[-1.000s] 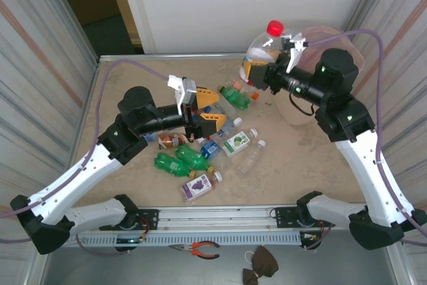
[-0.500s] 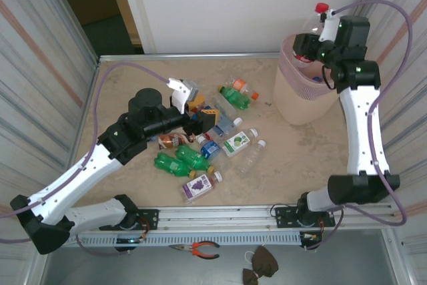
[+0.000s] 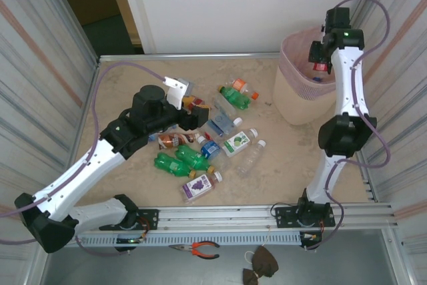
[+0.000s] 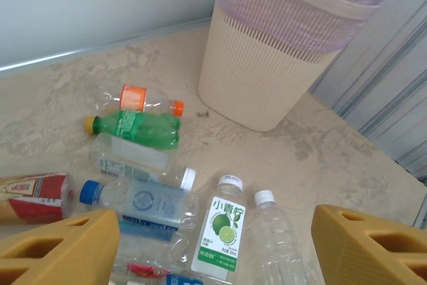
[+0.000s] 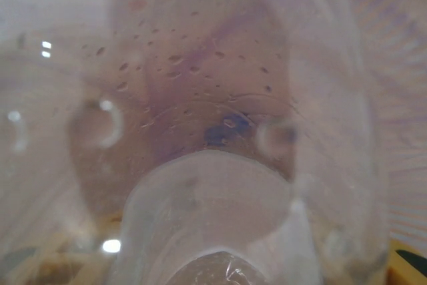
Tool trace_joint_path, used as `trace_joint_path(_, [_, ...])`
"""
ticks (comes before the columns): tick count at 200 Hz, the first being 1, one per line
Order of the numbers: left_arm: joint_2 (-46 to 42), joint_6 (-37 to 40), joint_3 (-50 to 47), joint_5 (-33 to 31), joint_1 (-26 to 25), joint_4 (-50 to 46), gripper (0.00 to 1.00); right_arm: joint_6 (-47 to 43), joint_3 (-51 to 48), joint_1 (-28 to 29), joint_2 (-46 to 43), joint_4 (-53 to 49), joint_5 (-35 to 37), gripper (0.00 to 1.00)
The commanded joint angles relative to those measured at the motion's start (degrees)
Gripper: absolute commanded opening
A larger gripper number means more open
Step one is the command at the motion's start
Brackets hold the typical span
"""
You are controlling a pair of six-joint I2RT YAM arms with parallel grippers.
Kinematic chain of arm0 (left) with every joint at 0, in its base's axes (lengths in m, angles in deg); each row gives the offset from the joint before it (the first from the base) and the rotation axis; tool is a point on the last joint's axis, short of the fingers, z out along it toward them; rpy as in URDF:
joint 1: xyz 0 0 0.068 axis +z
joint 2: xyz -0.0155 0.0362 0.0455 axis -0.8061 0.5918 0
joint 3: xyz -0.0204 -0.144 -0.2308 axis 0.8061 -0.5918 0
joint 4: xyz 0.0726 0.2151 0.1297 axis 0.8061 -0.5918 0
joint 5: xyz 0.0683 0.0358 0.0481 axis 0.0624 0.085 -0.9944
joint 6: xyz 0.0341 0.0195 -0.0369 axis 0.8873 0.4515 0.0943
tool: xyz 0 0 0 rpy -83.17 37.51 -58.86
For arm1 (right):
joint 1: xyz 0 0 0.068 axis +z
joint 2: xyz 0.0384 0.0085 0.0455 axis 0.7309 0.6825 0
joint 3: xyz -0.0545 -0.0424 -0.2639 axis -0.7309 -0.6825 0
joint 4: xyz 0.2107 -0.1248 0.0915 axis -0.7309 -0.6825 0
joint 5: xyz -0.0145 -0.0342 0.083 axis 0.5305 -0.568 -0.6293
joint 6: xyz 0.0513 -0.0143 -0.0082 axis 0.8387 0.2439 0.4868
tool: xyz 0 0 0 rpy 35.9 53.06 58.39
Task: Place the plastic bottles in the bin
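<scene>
The bin [image 3: 293, 101] stands in the worktop's [image 3: 293, 158] far right corner, with bare surface between it and the plastic bottles [image 3: 200, 151], which lie flat and scattered mid-worktop. The right hand [image 3: 319, 58] is at the bin's mouth, gripping a clear red-capped bottle [image 5: 200, 131]. The left hand [image 4: 215, 226] hovers over the pile, jaws apart and empty. Below it a lime-labelled bottle [image 4: 223, 231] and a clear bottle [image 4: 277, 248] lie side by side, caps toward the bin. Farther on, a green bottle [image 4: 137, 128] lies with its cap away from the bin, beside an orange-labelled bottle [image 4: 137, 98]. A purple-labelled bottle [image 3: 200, 185] lies closest to the near edge.
</scene>
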Motion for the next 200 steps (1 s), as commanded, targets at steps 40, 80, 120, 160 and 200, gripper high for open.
trace_joint_path(40, [-0.3, -1.6, -1.6, 1.9, 0.6, 0.0, 0.76, -3.4, 0.5, -1.8, 9.0, -8.0, 7.9, 0.5])
trace_joint_path(80, [-0.2, -2.5, -1.4, 3.6, 1.0, 0.4, 0.76, -3.6, -0.2, -1.9, 14.9, -8.4, 7.9, 0.51])
trace_joint_path(120, [-0.5, -2.9, -1.9, 4.0, 1.1, 0.8, 0.76, -3.3, 0.3, -2.0, 21.5, -9.3, 6.4, 0.52])
trace_joint_path(160, [-0.1, -3.7, -1.7, 4.4, 1.7, 0.4, 0.76, -2.8, -1.1, -2.1, 27.2, -9.2, 3.5, 0.54])
trace_joint_path(200, [0.9, -5.1, -1.3, 6.1, 2.8, -0.9, 0.75, -1.3, -2.6, -2.0, 28.3, -7.9, 0.9, 0.63])
